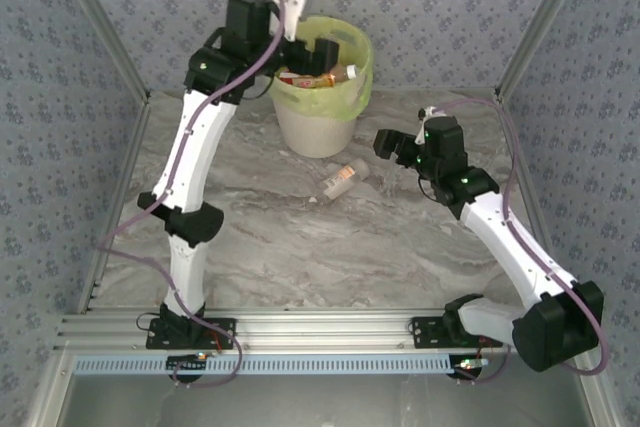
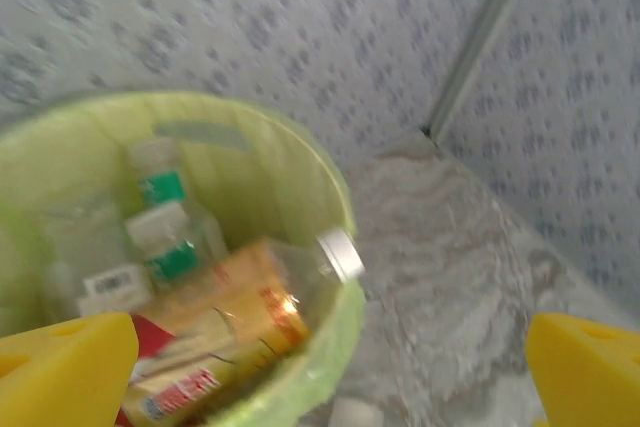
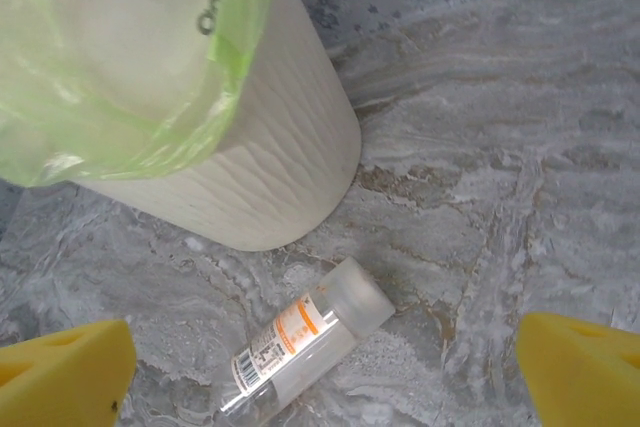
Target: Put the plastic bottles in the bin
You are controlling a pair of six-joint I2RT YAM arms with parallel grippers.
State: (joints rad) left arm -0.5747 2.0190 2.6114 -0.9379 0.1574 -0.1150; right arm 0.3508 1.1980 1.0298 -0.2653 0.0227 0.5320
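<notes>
- Over the far edge of the tabletop [image 1: 270,247], the overhead view puts your left gripper [image 1: 312,57] above the mouth of the bin [image 1: 315,132], which stands about midway along that edge.
  - One loose bottle [image 1: 340,180] lies on its side just in front of the bin, with your right gripper [image 1: 386,144] hovering just to its right.
  - At this distance you can still tell that the right pincer stands open.
  - If you carry the right gripper to the bin while the left one occupies the opening, I judge the two could collide.
- Left wrist view: your yellow fingertips [image 2: 60,367] are spread wide with nothing between them.
  - Below them the plastic bottles [image 2: 165,237] lie heaped inside the bin.
  - An orange-labelled bottle [image 2: 240,317] rides high, its white cap against the rim. Another bottle dropped onto it might tip it back out.
  - This view is blurred, the labels are unreadable, and the pile hides the bin's bottom.
- Right wrist view: these fingertips [image 3: 60,377] are also wide apart and empty.
  - The loose bottle lies on the tabletop below and between them, near the bin's white wall.
  - It is round and smooth and lies slantwise to the jaws, so closing without squaring up could roll it or squirt it aside.
  - Coming down, the finger on the bin's side could snag the bag [image 3: 120,67] or nudge the wall.
  - The bottle's lower end reaches the frame's bottom edge, so you cannot make out what is there.
</notes>
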